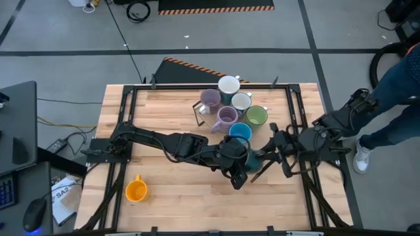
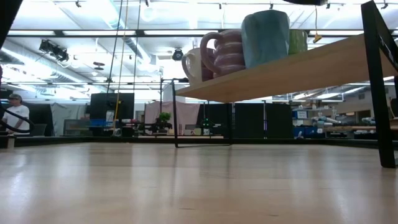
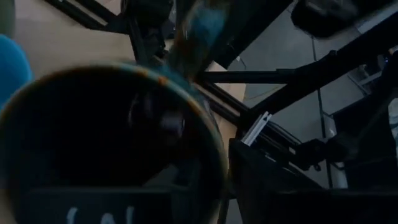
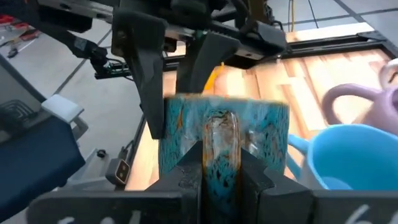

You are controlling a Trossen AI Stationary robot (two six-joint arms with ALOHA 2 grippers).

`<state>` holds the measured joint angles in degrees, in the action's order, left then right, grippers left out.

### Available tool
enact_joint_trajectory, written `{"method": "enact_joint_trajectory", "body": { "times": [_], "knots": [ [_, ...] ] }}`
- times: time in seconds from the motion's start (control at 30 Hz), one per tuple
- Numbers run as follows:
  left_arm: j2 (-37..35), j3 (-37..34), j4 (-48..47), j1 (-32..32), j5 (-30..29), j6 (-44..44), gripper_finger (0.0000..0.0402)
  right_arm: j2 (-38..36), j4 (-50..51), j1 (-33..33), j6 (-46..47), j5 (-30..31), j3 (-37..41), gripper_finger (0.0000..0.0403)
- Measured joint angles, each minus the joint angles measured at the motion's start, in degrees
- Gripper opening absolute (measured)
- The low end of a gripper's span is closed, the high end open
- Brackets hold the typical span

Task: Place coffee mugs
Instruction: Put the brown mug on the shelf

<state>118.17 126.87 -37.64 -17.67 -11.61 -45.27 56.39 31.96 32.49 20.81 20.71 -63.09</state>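
The dark teal-glazed mug (image 1: 252, 160) is held up over the table (image 1: 177, 210), right of its middle and just nearer than the cluster of the other mugs, caught between the two arms that meet there. The right hand (image 1: 263, 159) comes in from the right side, and the right wrist view shows it closed narrow on the mug's handle, one finger pressed to each side of the loop. The left hand (image 1: 241, 168) reaches across from the left side and sits at the mug's rim; in the left wrist view the dark inside of the mug fills the lower left of the picture. Whether this hand grips the mug or stands loose around it I cannot tell. At the far middle of the table six mugs stand packed together. A white mug (image 1: 228, 85) is farthest, with a lavender mug (image 1: 210, 99) and a second white mug (image 1: 241, 101) just in front of it. Nearer again stand a second lavender mug (image 1: 227, 117) and a green mug (image 1: 256, 116), and the blue mug (image 1: 240, 132) is nearest, just beside the held mug. The orange mug (image 1: 136, 189) stands alone, upright, at the near left of the table, well apart from the rest. A person in blue trousers (image 1: 394, 85) stands on the floor beyond the table's right edge.
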Motion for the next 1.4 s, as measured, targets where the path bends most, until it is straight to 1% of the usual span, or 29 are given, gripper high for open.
{"method": "enact_joint_trajectory", "body": {
  "times": [0.17, 0.27, 0.47, 0.63, 0.7, 0.83, 0.93, 1.07, 1.23, 1.4],
  "knots": [
    [0.0, 0.0, 0.7, -0.1, -0.4, 2.1, 0.0102, -3.9, 2.7, 0.0, -2.4, 0.4, 0.0, 0.0053],
    [0.0, 0.0, 2.0, 0.1, -0.5, 5.0, 0.0106, -5.2, 2.9, 0.0, -3.1, 0.6, 0.4, 0.0053],
    [-1.8, 0.0, 4.3, 0.3, -0.3, 9.8, 0.0106, -10.5, 0.4, 0.0, -2.6, 2.0, 6.2, 0.0054],
    [-3.8, 0.1, 4.7, 0.4, -2.9, 13.8, 0.0107, -17.1, -3.3, -0.1, -3.9, 4.1, 10.4, 0.0053],
    [-4.1, 0.0, 5.1, 0.6, -4.0, 15.8, 0.0107, -19.2, -5.5, -0.1, -5.5, 3.9, 12.1, 0.0053],
    [-4.4, 0.0, 7.9, 1.6, -4.3, 18.7, 0.0107, -22.2, -7.7, -0.1, -7.4, 2.9, 14.3, 0.0053],
    [-4.4, 0.0, 7.6, 2.7, -4.1, 19.1, 0.0107, -24.0, -7.9, -0.1, -7.3, 2.4, 14.9, 0.0053],
    [-4.4, 0.0, 8.5, 4.7, -4.3, 22.2, 0.0107, -25.6, -7.9, -0.1, -7.7, 2.2, 15.0, 0.0054],
    [-4.3, 1.3, 9.6, 6.5, -0.9, 25.5, 0.0107, -27.8, -7.8, -0.1, -9.4, 2.2, 15.0, 0.0054],
    [-4.2, 1.3, 10.3, 7.6, -0.5, 26.9, 0.0107, -30.4, -8.2, -0.1, -11.7, 3.5, 15.3, 0.0054]
  ]
}}
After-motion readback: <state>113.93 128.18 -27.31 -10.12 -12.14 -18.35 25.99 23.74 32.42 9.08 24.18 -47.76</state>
